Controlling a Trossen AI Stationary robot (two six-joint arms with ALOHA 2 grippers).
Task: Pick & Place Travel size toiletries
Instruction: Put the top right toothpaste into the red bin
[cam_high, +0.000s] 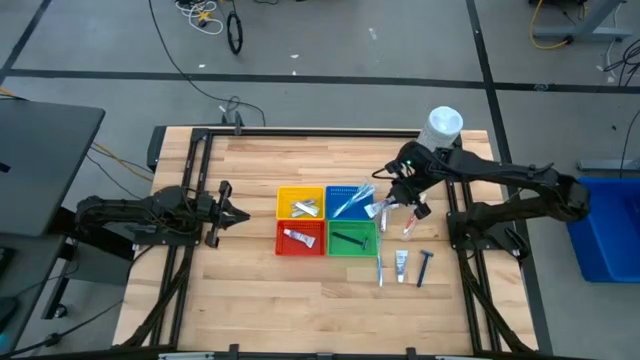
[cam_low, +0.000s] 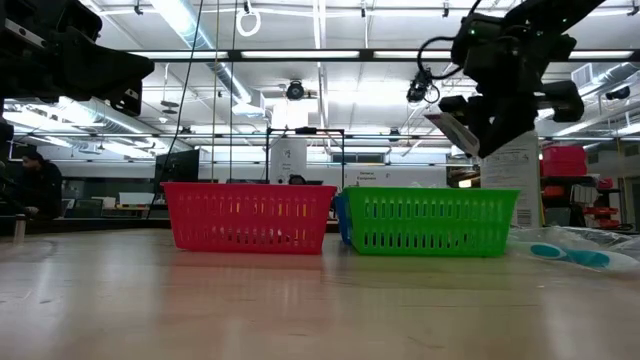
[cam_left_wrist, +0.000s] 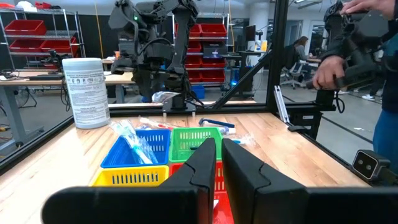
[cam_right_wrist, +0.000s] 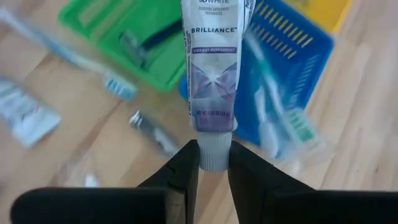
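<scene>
My right gripper (cam_right_wrist: 214, 149) is shut on a white and purple toothpaste tube (cam_right_wrist: 211, 68), above the table just right of the blue basket (cam_high: 350, 202) and the green basket (cam_high: 352, 238). In the low view the tube (cam_low: 452, 128) hangs high over the green basket (cam_low: 430, 222). A toothbrush (cam_high: 380, 270), a small tube (cam_high: 401, 263) and a dark razor (cam_high: 424, 268) lie flat on the table near the green basket. The green basket holds a razor (cam_right_wrist: 143, 37). The blue one holds toothbrushes (cam_right_wrist: 280, 93). My left gripper (cam_left_wrist: 219, 152) waits shut, left of the baskets. My right gripper pinches the toothpaste tube by its grey cap (cam_right_wrist: 214, 158) between the two fingers (cam_right_wrist: 186, 165). The tube's body points straight away from the fingers. The tube is lifted clear of the table and slants in the low view.
The yellow basket (cam_high: 300, 202) and red basket (cam_high: 300, 238) sit left of the blue and green ones; each holds small items. A large white cylindrical container (cam_high: 442, 125) stands at the far right of the table. A person stands beyond the table's front side.
</scene>
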